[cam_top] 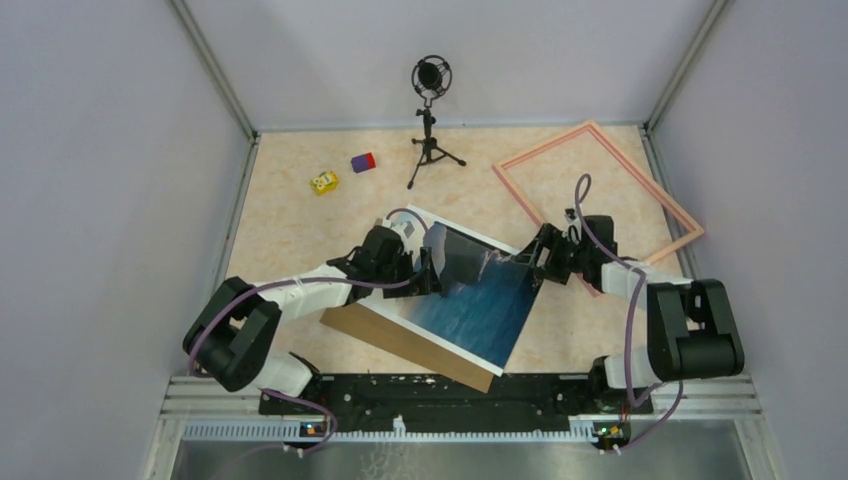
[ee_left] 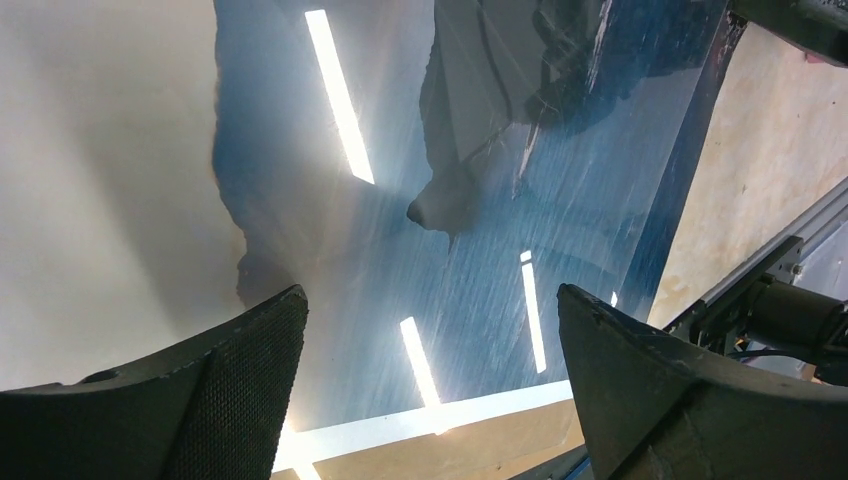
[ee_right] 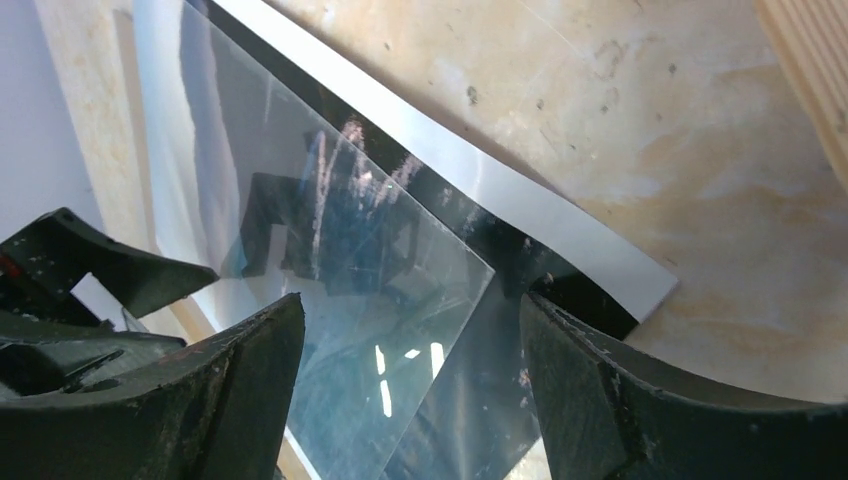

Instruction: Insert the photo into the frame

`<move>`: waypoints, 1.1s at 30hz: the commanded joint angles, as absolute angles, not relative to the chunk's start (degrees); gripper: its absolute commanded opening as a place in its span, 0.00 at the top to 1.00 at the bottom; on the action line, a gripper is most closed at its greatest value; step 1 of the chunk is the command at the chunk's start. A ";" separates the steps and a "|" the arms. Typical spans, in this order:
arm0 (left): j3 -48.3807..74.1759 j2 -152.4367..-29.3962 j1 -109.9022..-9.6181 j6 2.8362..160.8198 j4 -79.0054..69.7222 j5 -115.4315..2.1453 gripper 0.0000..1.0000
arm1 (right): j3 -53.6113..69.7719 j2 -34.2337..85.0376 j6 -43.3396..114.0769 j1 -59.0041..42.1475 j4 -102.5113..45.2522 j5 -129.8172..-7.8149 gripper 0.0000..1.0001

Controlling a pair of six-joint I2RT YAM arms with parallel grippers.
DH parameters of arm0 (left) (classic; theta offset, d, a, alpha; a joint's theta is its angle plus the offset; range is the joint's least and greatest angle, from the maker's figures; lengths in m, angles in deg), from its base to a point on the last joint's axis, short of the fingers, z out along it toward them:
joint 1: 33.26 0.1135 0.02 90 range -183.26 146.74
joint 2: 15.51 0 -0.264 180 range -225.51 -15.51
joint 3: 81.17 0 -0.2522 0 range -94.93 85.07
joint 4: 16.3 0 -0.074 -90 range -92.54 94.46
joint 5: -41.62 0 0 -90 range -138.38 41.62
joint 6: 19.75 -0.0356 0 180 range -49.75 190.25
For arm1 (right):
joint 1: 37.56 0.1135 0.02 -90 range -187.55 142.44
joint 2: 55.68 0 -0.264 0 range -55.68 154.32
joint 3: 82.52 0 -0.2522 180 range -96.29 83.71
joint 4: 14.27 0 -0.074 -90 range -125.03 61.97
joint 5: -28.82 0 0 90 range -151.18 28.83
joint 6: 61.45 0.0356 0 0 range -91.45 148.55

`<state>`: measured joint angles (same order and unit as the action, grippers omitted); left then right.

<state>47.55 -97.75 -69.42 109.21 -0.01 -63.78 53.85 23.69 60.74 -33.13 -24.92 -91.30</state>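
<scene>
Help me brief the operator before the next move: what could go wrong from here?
1. The photo looks lifted at its far edge between the open left end effector and right end effector; closing there could crease it.
2. The right arm lies across the near rail of the frame, so swinging might shove it.

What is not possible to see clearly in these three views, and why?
- Top view: whether the right end effector touches the photo; from above, the fingertips' height is hard to judge.
- Left wrist view: the photo's image, washed out by lamp reflections.
- Right wrist view: the frame, cut off by the right edge.
- Top view: the backing board, mostly under the photo.
</scene>
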 commanded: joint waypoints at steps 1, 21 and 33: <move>49.84 -98.70 -69.54 110.30 -0.69 -63.05 0.01 | 53.64 27.49 60.75 -33.51 -18.90 -94.73 0.22; 53.31 -99.24 -69.49 111.78 -5.43 -64.28 0.02 | 59.68 20.66 81.16 -33.30 -1.70 -106.80 0.27; 53.49 -98.84 -69.56 112.34 -7.81 -66.40 0.02 | 69.34 20.53 95.12 -18.26 21.49 -86.55 0.36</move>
<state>51.51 -97.77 -69.36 112.18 -9.81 -65.70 66.15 21.99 88.85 -23.53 10.16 -96.40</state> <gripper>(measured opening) 0.985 0.651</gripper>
